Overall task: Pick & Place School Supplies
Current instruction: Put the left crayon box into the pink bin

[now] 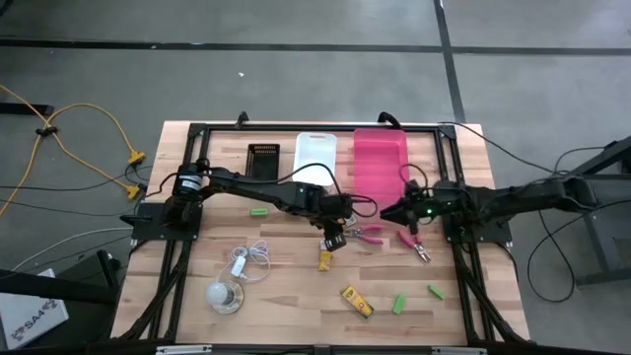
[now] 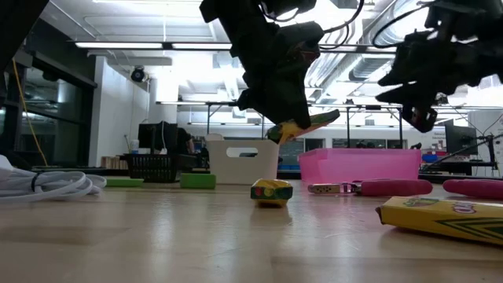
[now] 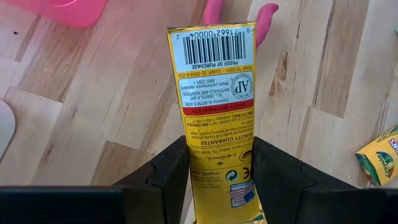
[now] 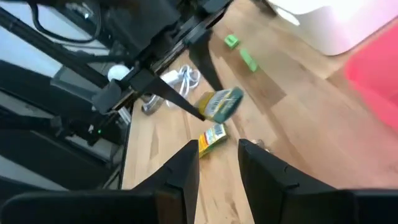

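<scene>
A: Crayon packet (image 3: 214,118) first: our left gripper (image 3: 219,177) is pinching it at one end, a finger (image 3: 169,177) flat on each narrow side, and the rest of the box sticks out ahead of the gripper, clear of the worktop (image 3: 93,106).

B: We'd judge it a light, stiff card box, a bit slick where printed. Holding it across the narrow sides near the end looks sound; squeezing harder would likely dent it.

A: Just below and beyond the left gripper a second packet (image 1: 324,259) lies on the worktop, with pink-handled pliers (image 1: 369,233) just past it.

B: Those will be harder and heavier at the jaws; we'd take them across the handles.

A: Our right gripper (image 4: 217,163) hangs beside them with its fingers a little apart and nothing between them. Farther off past both grippers stand the pink bin (image 1: 380,158) and the white bin (image 1: 315,153).
</scene>
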